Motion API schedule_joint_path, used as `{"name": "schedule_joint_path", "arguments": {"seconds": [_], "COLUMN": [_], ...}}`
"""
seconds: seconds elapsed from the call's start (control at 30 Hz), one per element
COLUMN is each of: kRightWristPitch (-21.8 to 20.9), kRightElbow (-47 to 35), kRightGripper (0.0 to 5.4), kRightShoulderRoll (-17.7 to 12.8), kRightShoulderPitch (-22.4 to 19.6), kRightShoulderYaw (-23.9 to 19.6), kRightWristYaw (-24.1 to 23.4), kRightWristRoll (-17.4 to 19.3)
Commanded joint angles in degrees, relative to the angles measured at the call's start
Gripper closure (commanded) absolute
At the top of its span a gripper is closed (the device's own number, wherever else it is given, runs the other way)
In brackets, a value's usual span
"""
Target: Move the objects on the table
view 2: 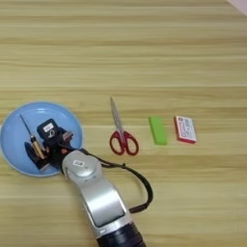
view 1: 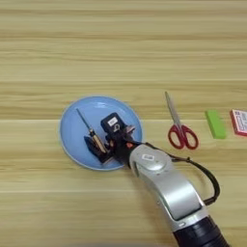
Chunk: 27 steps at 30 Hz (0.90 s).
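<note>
Plate w/ screwdriver on wood table

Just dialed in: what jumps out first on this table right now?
The silver right arm reaches in from the bottom edge, its gripper over the light-blue plate at the left, right at the tan-handled screwdriver on the plate. To the plate's right lie red-handled scissors, then a green block and a small red-and-white card.
</note>
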Motion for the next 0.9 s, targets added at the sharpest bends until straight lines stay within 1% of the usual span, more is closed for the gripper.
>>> {"name": "schedule_joint_path", "arguments": {"seconds": [0.03, 0.13, 0.27, 0.3, 0.33, 0.43, 0.9], "kRightWristPitch": [-0.1, -0.2, -0.4, -0.4, -0.4, -0.3, -0.4], "kRightElbow": [1.0, 0.9, 0.9, 0.9, 0.9, 0.5, -0.8], "kRightGripper": [1.76, 1.99, 2.49, 2.51, 2.71, 3.05, 4.29], "kRightShoulderRoll": [-0.8, -0.9, -0.8, -0.8, -0.8, -0.8, -0.2], "kRightShoulderPitch": [-0.9, -0.9, -0.9, -0.8, -0.8, -0.7, -0.2], "kRightShoulderYaw": [-0.8, -0.9, -0.9, -0.9, -0.9, -0.9, -1.4], "kRightWristYaw": [-0.7, -0.7, -0.6, -0.6, -0.6, -0.7, -0.9], "kRightWristRoll": [-0.7, -0.6, -0.6, -0.6, -0.6, -0.6, -0.1]}}
